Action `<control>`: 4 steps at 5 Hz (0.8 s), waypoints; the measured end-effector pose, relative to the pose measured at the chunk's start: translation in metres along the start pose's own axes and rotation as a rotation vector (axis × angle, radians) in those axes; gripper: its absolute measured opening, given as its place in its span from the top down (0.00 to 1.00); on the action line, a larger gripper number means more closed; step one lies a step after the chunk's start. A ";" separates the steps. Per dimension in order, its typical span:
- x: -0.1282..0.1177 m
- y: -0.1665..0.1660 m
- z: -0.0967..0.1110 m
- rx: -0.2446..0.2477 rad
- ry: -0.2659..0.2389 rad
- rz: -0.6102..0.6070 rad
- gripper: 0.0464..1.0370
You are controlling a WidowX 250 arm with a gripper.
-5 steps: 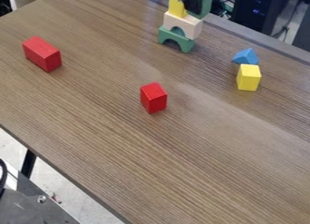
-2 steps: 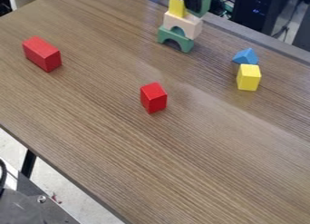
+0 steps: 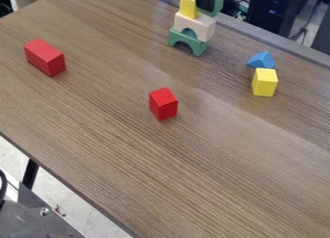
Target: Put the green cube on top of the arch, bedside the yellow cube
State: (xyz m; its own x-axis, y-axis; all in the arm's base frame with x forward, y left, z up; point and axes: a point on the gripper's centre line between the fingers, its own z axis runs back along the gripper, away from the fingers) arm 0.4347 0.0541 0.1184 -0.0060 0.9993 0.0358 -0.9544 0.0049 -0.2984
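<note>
Green cube (image 3: 219, 5), long axis roughly upright, gripped by hand (image 3: 205, 1), beside yellow cube (image 3: 188, 6)

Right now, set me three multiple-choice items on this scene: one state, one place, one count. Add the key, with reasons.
1. How is the white arch set?
A) Upside down
B) Upright on the green arch
C) Tipped on its side

2. Where is the blue block?
A) Between the two arches
B) On top of the stack
C) Right by the yellow block low on the table

3. How many red blocks are there?
A) Two
B) Three
C) Four

Key:
1: B, its opening faces down and green shows beneath.
2: C, it sits just past that yellow block.
3: A, one is at the left, one near the middle.
</note>
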 end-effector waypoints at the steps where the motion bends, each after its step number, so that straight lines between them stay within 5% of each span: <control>1: 0.000 0.000 -0.001 0.003 0.000 0.000 0.47; 4: 0.003 0.002 -0.009 0.017 0.003 0.011 0.39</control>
State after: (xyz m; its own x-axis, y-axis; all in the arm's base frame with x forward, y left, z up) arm 0.4350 0.0576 0.1092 -0.0157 0.9994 0.0293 -0.9591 -0.0067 -0.2829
